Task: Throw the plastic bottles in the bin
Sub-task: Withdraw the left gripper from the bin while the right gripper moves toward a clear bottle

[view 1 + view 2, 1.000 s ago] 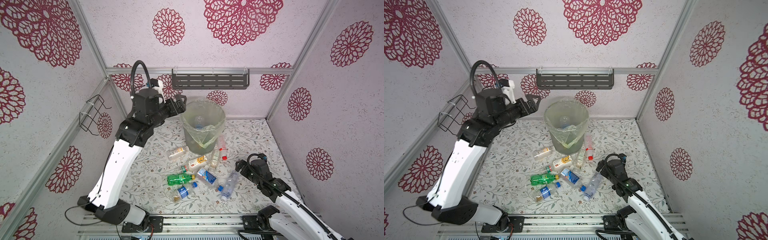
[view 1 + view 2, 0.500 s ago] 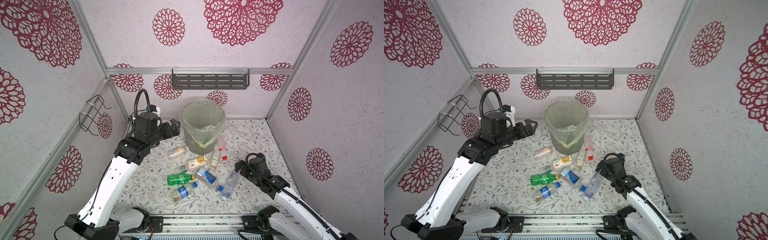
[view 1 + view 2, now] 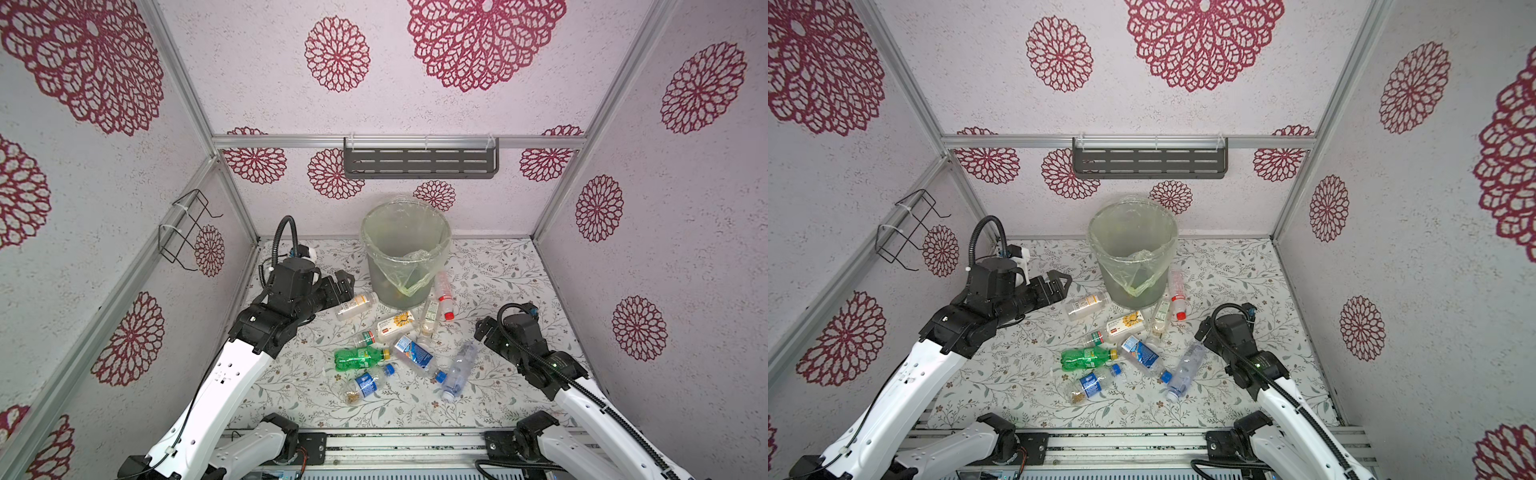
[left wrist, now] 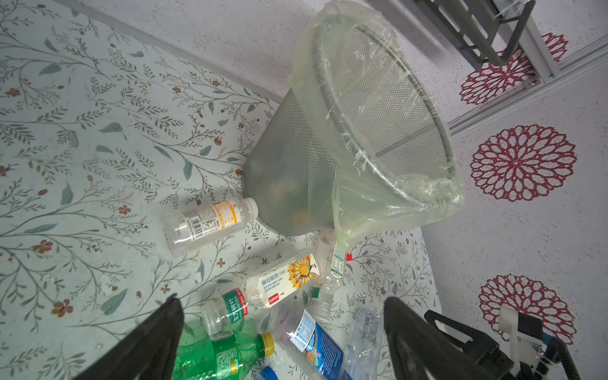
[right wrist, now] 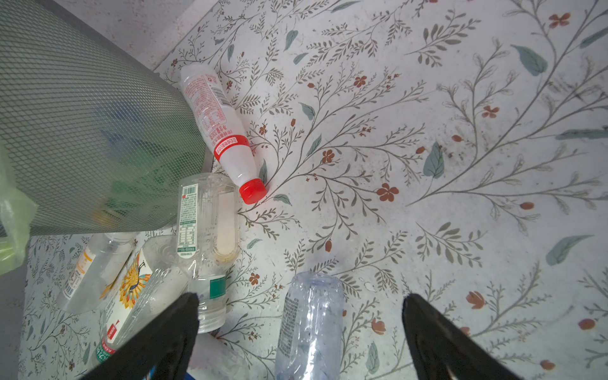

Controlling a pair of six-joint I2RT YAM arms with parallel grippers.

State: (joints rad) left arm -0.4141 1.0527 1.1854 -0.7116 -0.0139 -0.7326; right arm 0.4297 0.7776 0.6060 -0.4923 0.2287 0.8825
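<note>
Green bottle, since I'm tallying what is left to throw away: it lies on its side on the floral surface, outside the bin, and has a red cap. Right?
Not quite. The green bottle does lie on its side on the floral surface, outside the bin, but its cap is yellow, not red. The left wrist view shows this.

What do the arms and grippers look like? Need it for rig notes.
Both arms match: the left arm and right arm have white lower links and black upper joints. A black corrugated cable loops over each wrist. The left gripper and right gripper are black, with tapered black fingers. Small green lights dot the right arm.
</note>
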